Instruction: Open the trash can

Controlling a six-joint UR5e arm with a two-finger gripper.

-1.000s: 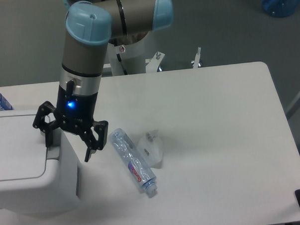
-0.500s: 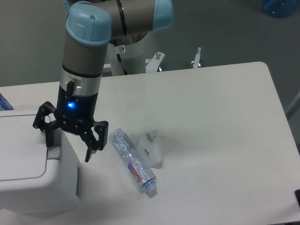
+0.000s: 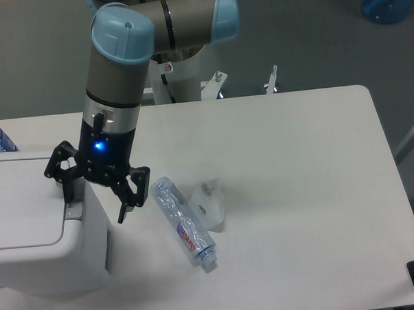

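The trash can (image 3: pixel 38 231) sits at the near left of the table (image 3: pixel 318 191), its flat lid panel down, so the opening is not yet done; the step in hand looks like lining a finger up on the grey push tab (image 3: pixel 73 210) at the right edge of the lid. The arm comes down at a slant from the far side, wrist pointing at the table, a blue light showing on the wrist. The gripper (image 3: pixel 93 202) is spread wide and straddles the can's right rim: one finger stands over the tab, seemingly touching or just above it, and the other finger hangs outside the can's wall. Next it likely needs a short, straight push down on the tab. A crushed bottle (image 3: pixel 183 222) and a small clear piece (image 3: pixel 210 204) lie to the right, apart from the gripper.
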